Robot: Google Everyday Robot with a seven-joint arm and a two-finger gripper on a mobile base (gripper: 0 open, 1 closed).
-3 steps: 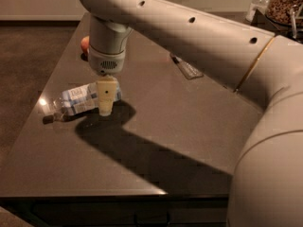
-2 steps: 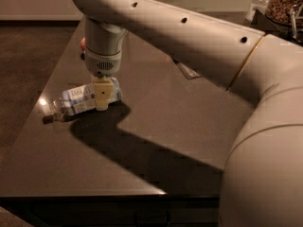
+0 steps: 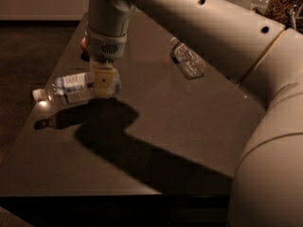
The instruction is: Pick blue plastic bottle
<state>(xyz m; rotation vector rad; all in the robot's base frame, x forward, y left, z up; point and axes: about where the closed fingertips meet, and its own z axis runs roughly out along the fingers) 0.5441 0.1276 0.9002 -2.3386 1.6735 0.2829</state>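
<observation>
Two bottles are on their sides, one on the dark bench and one held just above it. Far to the left is the blue plastic bottle, near the bench's left edge, with its white cap pointing left and its pale blue and white label facing up. A bright glint sits on the bench top just below the cap. Its right end shows past the tool, which comes straight down from a grey wrist and covers a part further left. The tool is clamped on the bottle. A broad dark shadow spreads on the bench just below the bottle and the tool and runs off toward the lower right.

Behind the wrist, a small orange thing peeks out; what it is cannot be made out. Further right, well apart from the first bottle, lies the smaller bottle, clear and crinkled, partly under the arm. That arm, pale and thick, crosses from the upper middle to the right edge and fills the lower right corner.
</observation>
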